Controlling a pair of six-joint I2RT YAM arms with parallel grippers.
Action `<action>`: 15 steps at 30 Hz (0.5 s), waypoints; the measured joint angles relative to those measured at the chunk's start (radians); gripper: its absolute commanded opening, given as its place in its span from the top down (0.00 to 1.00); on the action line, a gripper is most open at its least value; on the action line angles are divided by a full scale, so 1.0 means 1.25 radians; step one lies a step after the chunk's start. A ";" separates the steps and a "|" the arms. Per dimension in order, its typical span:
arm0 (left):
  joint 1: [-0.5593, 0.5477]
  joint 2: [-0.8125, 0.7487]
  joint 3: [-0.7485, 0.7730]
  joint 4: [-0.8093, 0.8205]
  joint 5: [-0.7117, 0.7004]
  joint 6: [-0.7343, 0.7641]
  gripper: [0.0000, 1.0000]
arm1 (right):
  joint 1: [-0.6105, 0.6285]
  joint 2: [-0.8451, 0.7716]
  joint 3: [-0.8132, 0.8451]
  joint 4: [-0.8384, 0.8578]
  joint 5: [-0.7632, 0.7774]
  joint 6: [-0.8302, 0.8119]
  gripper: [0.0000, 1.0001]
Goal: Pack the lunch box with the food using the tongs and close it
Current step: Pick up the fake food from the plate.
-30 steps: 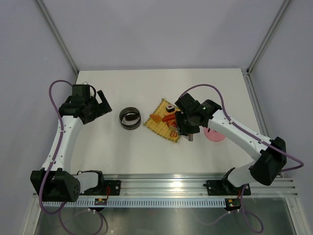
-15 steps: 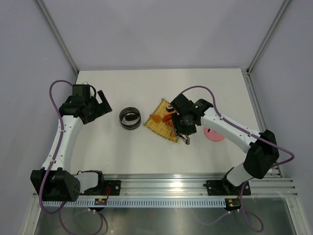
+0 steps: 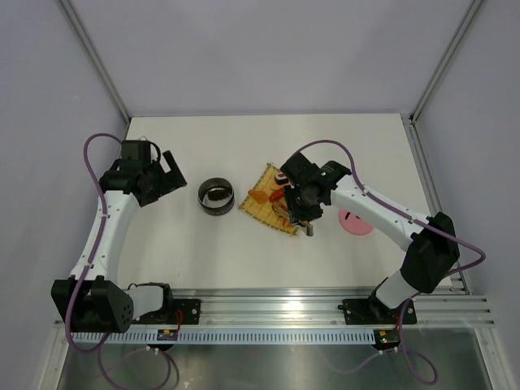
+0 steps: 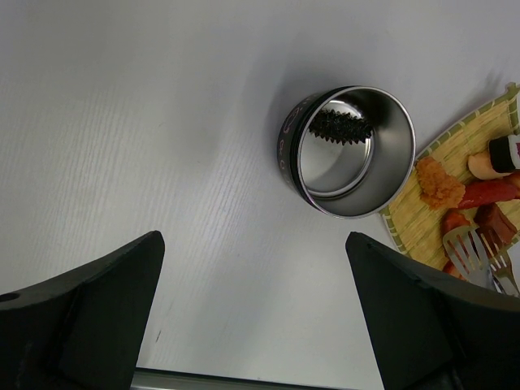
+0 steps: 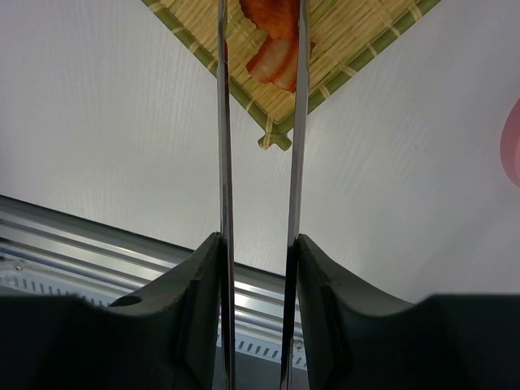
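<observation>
Right wrist view: the right gripper (image 5: pixel 258 248) clamps the tongs (image 5: pixel 224 162), whose 2 arms straddle orange-red food pieces on the mat (image 5: pixel 345 36). The left gripper (image 4: pixel 256 305) hangs spread wide, empty, near the lunch box (image 4: pixel 288 146), which holds just 1 dark piece (image 4: pixel 341 126). Most of the food (image 4: pixel 441 184) and the pink lid (image 3: pixel 357 223) lie outside it, so packing looks barely begun.

White, matte tabletop (image 3: pixel 244 260); a square woven mat (image 3: pixel 258 210) lies on it, turned corner-on like a diamond; seen from above, the lunch box (image 3: pixel 215 208) stands open just left of the mat, not touching it; the flat pink lid (image 3: pixel 358 224) lies right of the mat, partly hidden under an arm.
</observation>
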 measured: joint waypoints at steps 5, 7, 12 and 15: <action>0.000 0.001 -0.005 0.001 0.001 0.000 0.01 | 0.000 0.000 0.002 -0.002 0.000 -0.005 0.53; 0.000 0.001 -0.006 0.001 0.001 0.000 0.01 | 0.000 0.000 0.002 -0.002 -0.001 -0.007 0.49; 0.000 0.001 -0.006 0.001 0.001 0.000 0.01 | 0.000 0.009 0.002 -0.001 -0.015 -0.010 0.46; 0.000 0.001 -0.006 0.002 0.001 0.000 0.01 | 0.000 0.019 0.002 -0.001 -0.024 -0.012 0.46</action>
